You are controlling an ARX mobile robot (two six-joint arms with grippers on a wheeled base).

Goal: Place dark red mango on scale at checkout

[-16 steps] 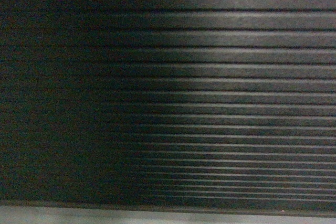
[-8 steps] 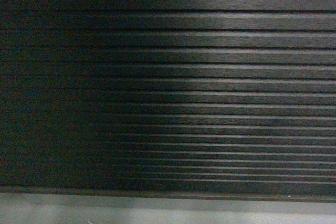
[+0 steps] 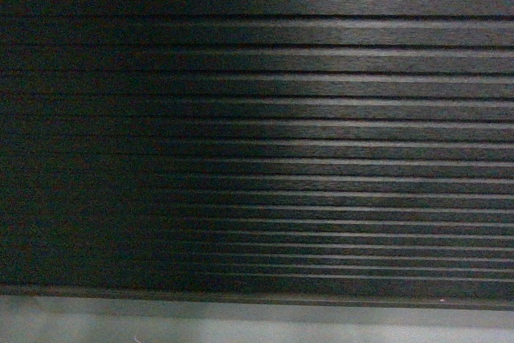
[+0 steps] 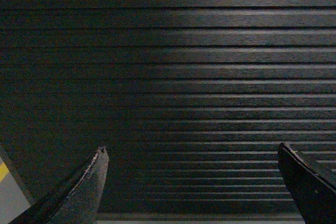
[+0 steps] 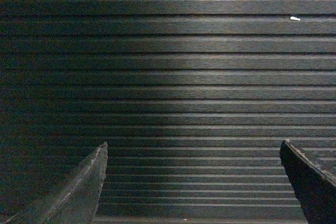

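Observation:
The checkout's dark ribbed front panel (image 3: 321, 118) fills the head view, and neither gripper shows there. The same slatted checkout panel (image 4: 184, 66) faces my left gripper (image 4: 191, 148), which is open with nothing between its fingers. In the right wrist view the checkout panel (image 5: 184, 77) stands ahead of my right gripper (image 5: 193, 144), also open and empty. The dark red mango and the scale are out of view.
A strip of pale grey floor (image 3: 241, 323) runs under the panel's bottom edge. In the left wrist view a bit of floor with a yellow mark (image 4: 4, 171) shows at the lower left. A small white speck (image 5: 295, 19) sits on one slat.
Over the second the panel's bottom edge rose in the head view, showing more floor. Little has changed in the last half second.

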